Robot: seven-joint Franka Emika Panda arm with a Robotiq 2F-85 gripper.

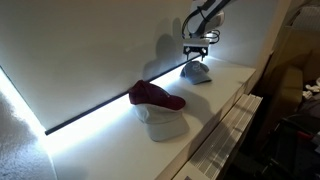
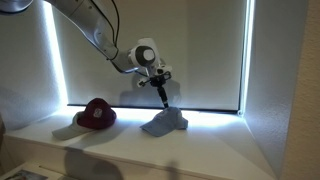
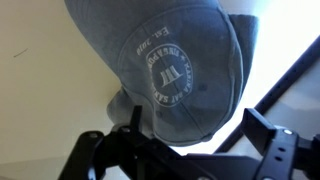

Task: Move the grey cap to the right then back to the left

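The grey cap (image 1: 196, 72) lies on the white ledge (image 1: 225, 85) in front of the lit window blind; it also shows in an exterior view (image 2: 165, 123). In the wrist view the grey cap (image 3: 160, 50) fills the upper frame, with a round white logo on its crown. My gripper (image 1: 198, 50) hangs directly above the cap, fingertips close to its crown (image 2: 162, 104). In the wrist view its two fingers (image 3: 195, 128) stand wide apart on either side of the cap's edge, open and holding nothing.
A maroon cap (image 1: 155, 95) rests on a pale off-white cap (image 1: 166, 124) further along the ledge; the maroon cap also shows in an exterior view (image 2: 97, 113). The blind (image 2: 150, 50) stands right behind the ledge. A wall (image 2: 285, 80) closes off one end.
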